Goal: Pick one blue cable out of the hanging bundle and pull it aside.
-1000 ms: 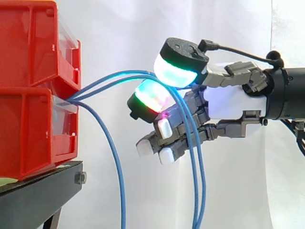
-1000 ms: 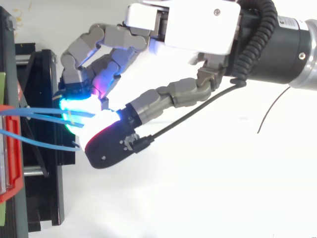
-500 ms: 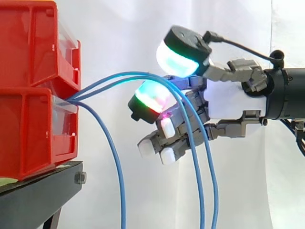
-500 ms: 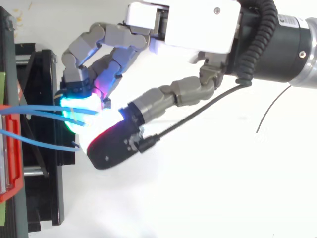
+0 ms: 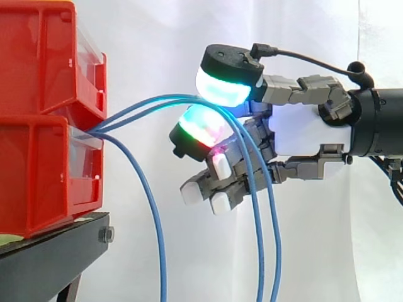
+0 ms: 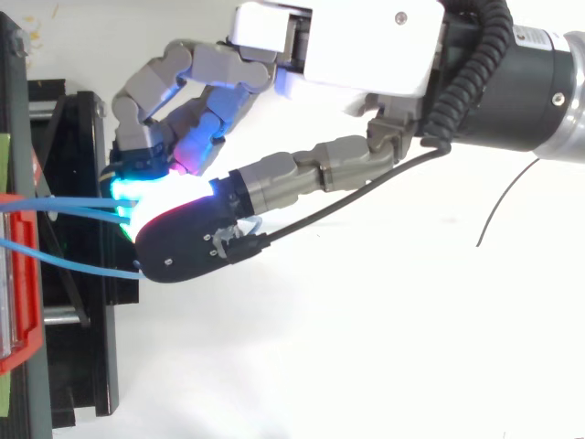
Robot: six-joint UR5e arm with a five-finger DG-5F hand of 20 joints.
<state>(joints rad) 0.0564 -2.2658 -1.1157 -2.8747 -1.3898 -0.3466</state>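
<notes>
Hanging nearest the side camera, two blue cables (image 5: 258, 251) drop in front of the hand (image 5: 302, 135) and run out the bottom edge. Their upper run arches from the lower of the red bins (image 5: 38, 126) and passes between the glowing pads (image 5: 220, 88). One pad is above and one below, with the fingers curled round the pair. It reads as a loose pinch; how hard it presses can't be told. The third blue cable (image 5: 154, 220) hangs alone, just beside the bins and well apart from the hand.

Main risk: both cables sit in the grasp, not one. Pulling aside from here would likely drag the pair, so nothing gets singled out. Second risk: a light pinch on thin, smooth cable could slip once the slack runs out. Third: the cables are anchored at the bin front, so a hard sideways pull could tug the bins on the black stand (image 5: 56, 251).

Room: in the top view the pads (image 6: 146, 187) sit over the stand's edge (image 6: 82, 366), close to the bin fronts, so it's tight toward the bins. There is open space away from the bins and below the hand. The white curtain (image 5: 157, 38) lies behind, farthest back.
</notes>
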